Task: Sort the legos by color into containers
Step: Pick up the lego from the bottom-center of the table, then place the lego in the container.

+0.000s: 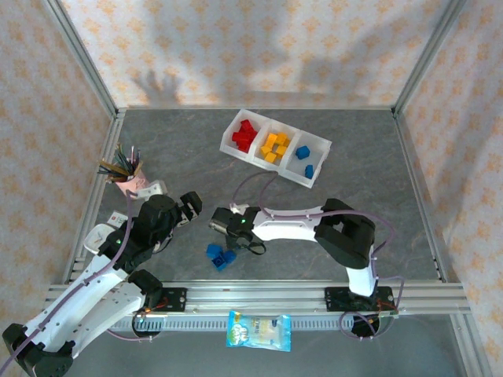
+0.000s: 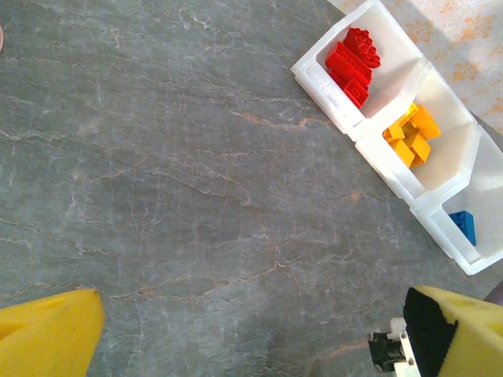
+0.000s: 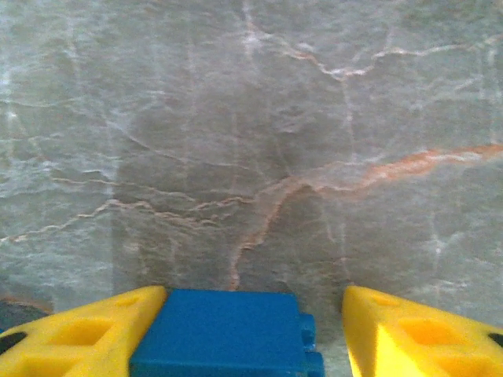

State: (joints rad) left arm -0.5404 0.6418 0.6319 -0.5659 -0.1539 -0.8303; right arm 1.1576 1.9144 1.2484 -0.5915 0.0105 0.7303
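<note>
Closest to me, just outside the mounting rail (image 1: 259,297), lies a blue-and-white packet (image 1: 259,330). Past the rail, the grey veined table (image 1: 354,157) is boxed in by metal posts (image 1: 86,63) and patterned walls (image 1: 236,47) on its left, right and far sides.

A small cluster of loose blue bricks (image 1: 220,255) sits near the front edge, just on the near side of my right gripper (image 1: 223,225). That gripper is low over the table with its jaws partly apart. In my right wrist view a blue brick (image 3: 224,334) lies between my yellow fingers (image 3: 78,338). It rests against the left one, and a thin gap separates it from the other. I am not clamping it.

My left gripper (image 1: 191,206) hangs beside the right one, a little to its left. Its fingers (image 2: 47,334) are spread wide and nothing is between them.

A pink pen cup (image 1: 130,177) stands by the left edge, just beyond my left arm. From both grippers a broad stretch of bare grey surface runs out toward the tray (image 1: 236,124).

The tray lies diagonally, well apart from my grippers in the far middle of the table. Red bricks (image 1: 245,135) fill its left compartment, yellow-orange bricks (image 1: 275,148) are piled in the middle one, and two blue tray bricks (image 1: 302,151) rest in the right one.
</note>
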